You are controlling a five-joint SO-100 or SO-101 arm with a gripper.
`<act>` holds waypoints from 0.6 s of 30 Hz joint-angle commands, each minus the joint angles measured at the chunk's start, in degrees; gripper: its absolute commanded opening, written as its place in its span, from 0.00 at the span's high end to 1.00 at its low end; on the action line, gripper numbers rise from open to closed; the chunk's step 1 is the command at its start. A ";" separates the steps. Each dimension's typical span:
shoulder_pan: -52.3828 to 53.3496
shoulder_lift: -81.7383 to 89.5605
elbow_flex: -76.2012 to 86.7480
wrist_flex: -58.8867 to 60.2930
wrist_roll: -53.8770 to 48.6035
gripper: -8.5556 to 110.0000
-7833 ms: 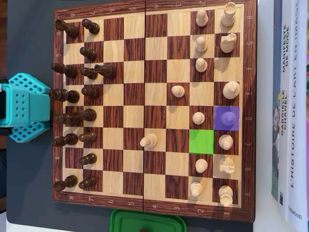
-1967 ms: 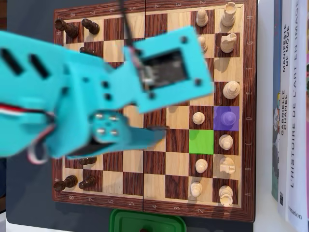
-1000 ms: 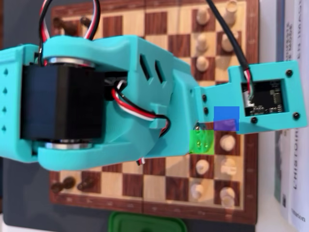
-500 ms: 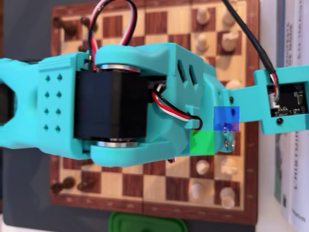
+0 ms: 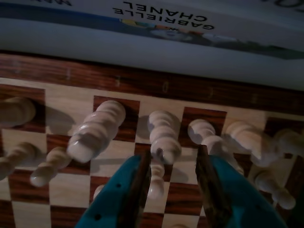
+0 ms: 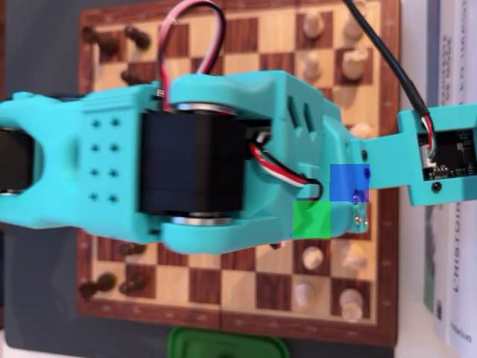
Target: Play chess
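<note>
The wooden chessboard point(image 5: 114, 80) fills the wrist view. My gripper point(image 5: 174, 152), teal with brown pads, is open and low over the white side. A white pawn point(image 5: 156, 183) stands between the jaws, close to the left pad point(image 5: 142, 180); a wide gap separates it from the right pad. Just beyond the fingertips stand tall white pieces point(image 5: 165, 137), point(image 5: 97, 133), point(image 5: 209, 137). In the overhead view the teal arm point(image 6: 223, 156) covers the middle of the board point(image 6: 246, 317) and hides the gripper. White pieces point(image 6: 313, 257) stand at the right, dark pieces point(image 6: 100, 285) at the left.
Books point(image 5: 166, 23) lie just past the board's edge, at the right in the overhead view point(image 6: 455, 60). More white pawns point(image 5: 47, 168) and pieces point(image 5: 247, 137) crowd both sides of the jaws. A green lid point(image 6: 227, 344) sits at the bottom edge.
</note>
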 commanded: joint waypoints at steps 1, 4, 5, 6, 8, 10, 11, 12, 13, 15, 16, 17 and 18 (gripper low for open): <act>-0.09 0.79 -2.64 -1.41 0.44 0.80; 0.18 0.79 -2.64 -1.32 0.44 0.80; 0.18 0.70 -2.64 -1.32 0.44 0.80; 0.18 0.44 -2.64 -1.32 0.44 0.80; 0.09 0.26 -1.93 -1.32 0.44 0.80; 0.09 0.18 -1.93 -1.05 0.44 0.80; 0.09 0.18 -1.93 -1.14 0.44 0.80; 0.18 0.18 -1.93 -1.23 0.44 0.80; 0.18 0.18 -1.93 -1.23 0.44 0.80; 0.35 0.18 -1.85 -0.79 0.00 0.80; 0.35 0.18 -1.85 -0.70 -0.09 0.80; 0.35 0.18 -1.85 -0.70 -0.09 0.80; 0.35 0.18 -1.85 -0.70 -0.09 0.80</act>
